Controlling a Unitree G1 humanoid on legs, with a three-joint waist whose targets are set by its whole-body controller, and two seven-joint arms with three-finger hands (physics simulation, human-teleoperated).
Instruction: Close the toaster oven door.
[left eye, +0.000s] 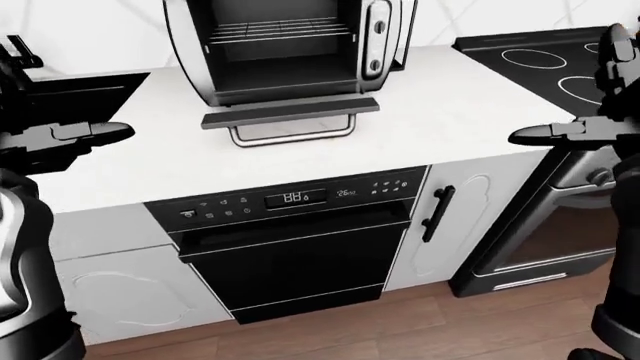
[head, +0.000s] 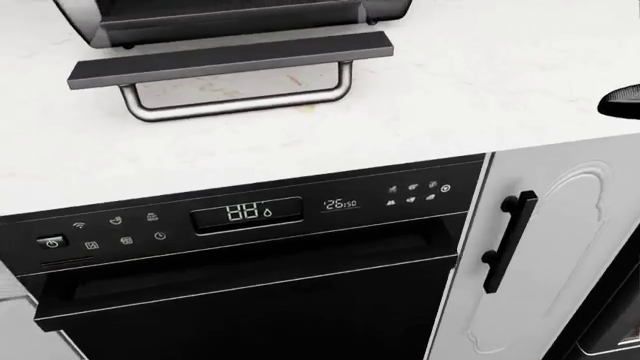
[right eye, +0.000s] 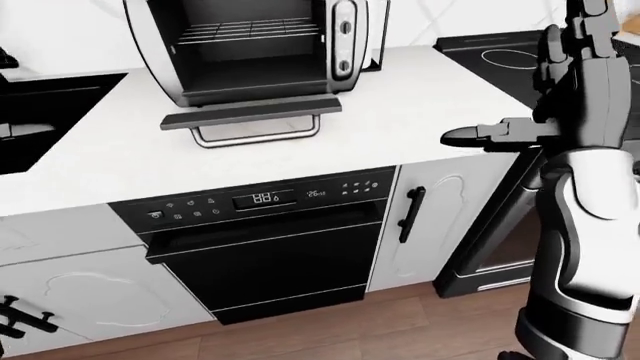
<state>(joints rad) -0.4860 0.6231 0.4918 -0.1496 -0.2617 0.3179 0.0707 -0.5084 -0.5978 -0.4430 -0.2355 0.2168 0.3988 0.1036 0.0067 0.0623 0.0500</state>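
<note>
1. The toaster oven (left eye: 285, 49) sits on the white surface (left eye: 440, 112), its door (left eye: 290, 112) dropped flat open above the dishwasher (left eye: 295, 240).
2. My left robot hand (left eye: 75, 135) and right robot hand (left eye: 560, 133) hover at either side, fingers released, grasping nothing.

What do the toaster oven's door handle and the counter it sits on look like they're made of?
The door handle looks like brushed or satin steel: a grey bent bar with soft light streaks along it. The counter looks like polished white stone, perhaps marble or quartz, going by its faint veins and smooth sheen. As this is a simulator's render, both are only surface looks.
</note>
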